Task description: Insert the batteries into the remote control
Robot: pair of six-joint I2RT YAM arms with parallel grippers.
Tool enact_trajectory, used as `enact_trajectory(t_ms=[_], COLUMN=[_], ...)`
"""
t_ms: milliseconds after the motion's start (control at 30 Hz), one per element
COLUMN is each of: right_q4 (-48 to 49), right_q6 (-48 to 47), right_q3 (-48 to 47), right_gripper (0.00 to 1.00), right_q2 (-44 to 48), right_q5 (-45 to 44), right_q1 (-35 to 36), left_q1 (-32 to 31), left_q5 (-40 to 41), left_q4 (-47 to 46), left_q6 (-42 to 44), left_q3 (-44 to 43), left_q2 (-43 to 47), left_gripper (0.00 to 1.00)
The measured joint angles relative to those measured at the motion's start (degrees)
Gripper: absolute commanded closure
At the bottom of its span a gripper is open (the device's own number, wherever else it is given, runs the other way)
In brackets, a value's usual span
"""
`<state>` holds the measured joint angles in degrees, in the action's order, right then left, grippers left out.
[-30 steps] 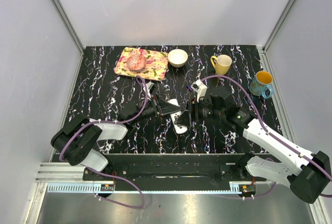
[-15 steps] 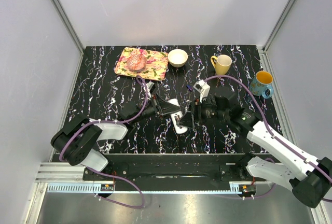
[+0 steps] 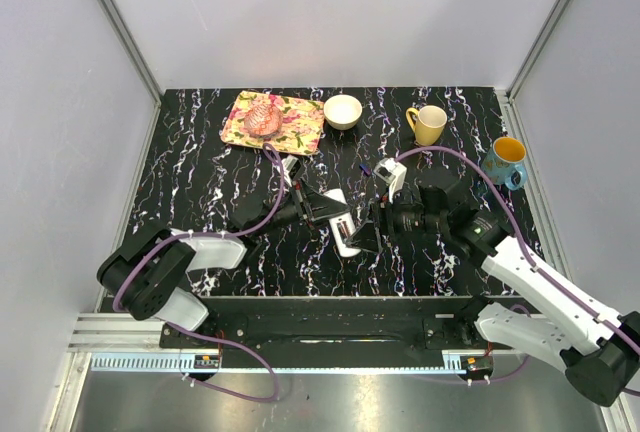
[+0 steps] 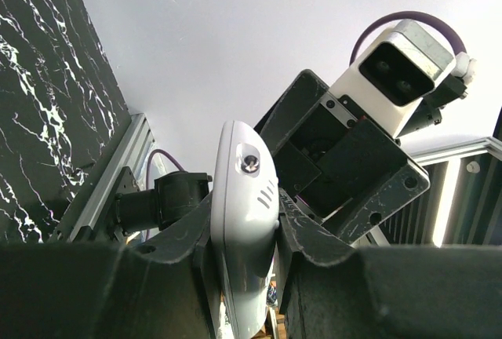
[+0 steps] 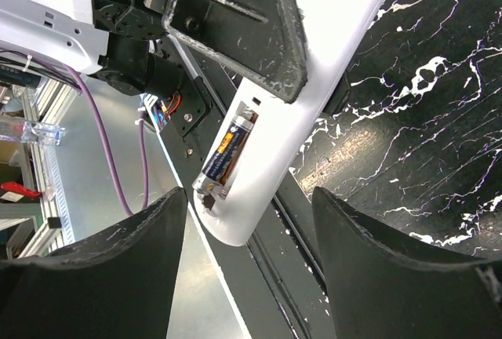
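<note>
The remote control, a smooth white plastic bar with rounded ends, is clamped across its thickness in my left claw, above the glossy black, white-veined table. A slim dark battery with orange print lies in its recessed slot. My right claw gapes wide around its lower end, gripping nothing.

The left arm and right arm are white-shelled with black joints, purple cables and black fingers.

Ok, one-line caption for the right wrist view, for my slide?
Open right claw faces the remote control held in the left claw, one battery lying in its slot.
</note>
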<state>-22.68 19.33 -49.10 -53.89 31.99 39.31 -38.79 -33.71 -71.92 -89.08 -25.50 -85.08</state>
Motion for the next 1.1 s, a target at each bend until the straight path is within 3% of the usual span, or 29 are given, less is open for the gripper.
enact_trajectory(t_ms=[1100], right_q4=[2.27], right_q6=[3.10], right_q3=[1.25], right_gripper=[0.31], right_q2=[-2.95], right_q5=[5.20], right_q1=[-2.51], left_q1=[0.00], left_q5=[-0.15], left_q4=[0.17], left_q6=[0.42], left_q3=[0.00], left_q2=[1.14], left_gripper=[1.00])
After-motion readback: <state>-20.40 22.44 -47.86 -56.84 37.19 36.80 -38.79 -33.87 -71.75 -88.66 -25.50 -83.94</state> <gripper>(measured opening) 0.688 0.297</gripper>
